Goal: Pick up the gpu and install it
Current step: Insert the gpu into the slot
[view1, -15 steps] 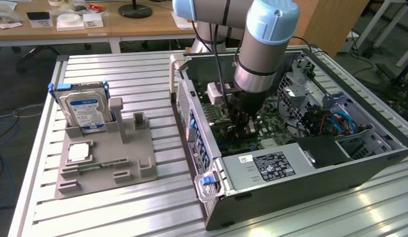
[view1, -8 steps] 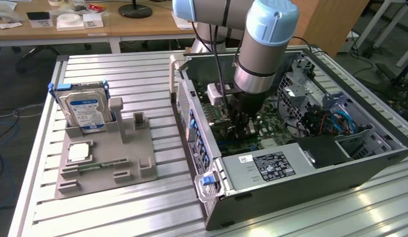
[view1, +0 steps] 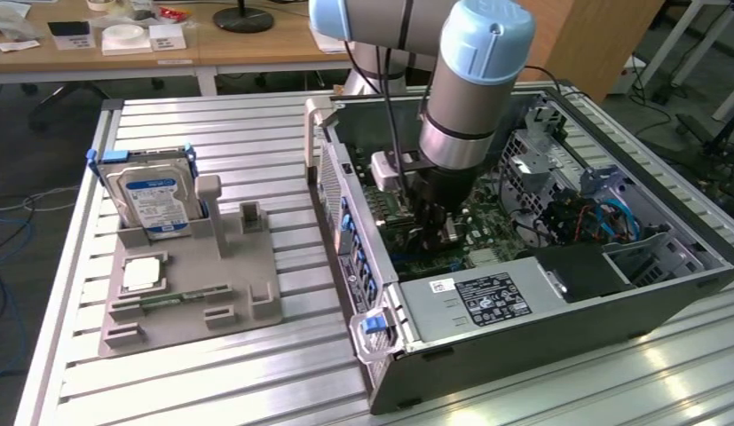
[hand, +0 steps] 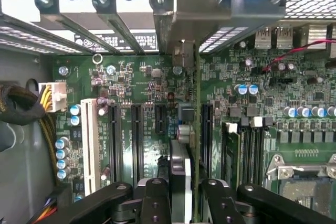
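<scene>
one arm reaches down into the open computer case (view1: pixel 651 293) in front of you, with its gripper (view1: pixel 436 232) low over the green motherboard (view1: pixel 491 232). in the wrist view the gripper (hand: pixel 180 195) has its two black fingers (hand: pixel 156 200) clamped on the gpu (hand: pixel 181 174), which stands on edge between them, its thin edge running up toward the metal bracket (hand: pixel 184 24) at the case's rear wall. the card sits in line with the black expansion slots (hand: pixel 136 135) and beside a white slot (hand: pixel 90 145). on the exterior view's left, your grey parts holder (view1: pixel 183 284) rests on the slatted table (view1: pixel 260 133), with the hard drive (view1: pixel 153 195) upright in it.
</scene>
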### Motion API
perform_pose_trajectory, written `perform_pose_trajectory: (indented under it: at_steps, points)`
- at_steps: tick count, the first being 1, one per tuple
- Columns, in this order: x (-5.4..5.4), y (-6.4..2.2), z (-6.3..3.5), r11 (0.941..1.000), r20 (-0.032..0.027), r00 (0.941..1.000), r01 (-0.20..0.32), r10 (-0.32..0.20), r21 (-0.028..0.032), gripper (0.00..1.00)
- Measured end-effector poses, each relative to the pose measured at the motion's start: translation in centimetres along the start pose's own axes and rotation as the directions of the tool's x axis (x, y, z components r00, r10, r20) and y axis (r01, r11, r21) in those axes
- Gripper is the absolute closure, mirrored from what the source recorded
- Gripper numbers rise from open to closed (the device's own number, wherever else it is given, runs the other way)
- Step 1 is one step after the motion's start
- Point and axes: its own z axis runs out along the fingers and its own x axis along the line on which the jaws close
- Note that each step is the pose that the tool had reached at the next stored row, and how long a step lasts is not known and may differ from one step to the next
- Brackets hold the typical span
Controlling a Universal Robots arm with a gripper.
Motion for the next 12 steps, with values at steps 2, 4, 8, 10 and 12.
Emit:
perform_pose_trajectory:
  at_steps: [2, 4, 8, 10, 12]
  points:
    - [0.00, 0.01, 0.36, 1.0000, 0.0004, 1.0000, 0.000, 0.000, 0.0002, 0.72]
    - [-0.01, 0.01, 0.36, 1.0000, 0.0004, 1.0000, 0.000, 0.000, 0.0004, 0.72]
    - [0.00, 0.01, 0.39, 1.0000, 0.0010, 1.0000, 0.000, 0.000, 0.0014, 0.72]
    - [-0.04, 0.00, 0.50, 1.0000, 0.0052, 1.0000, 0.000, 0.000, 0.0054, 0.71]
    - [-0.03, -0.01, 0.23, 1.0000, 0.0020, 1.0000, 0.000, 0.000, 0.0057, 0.66]
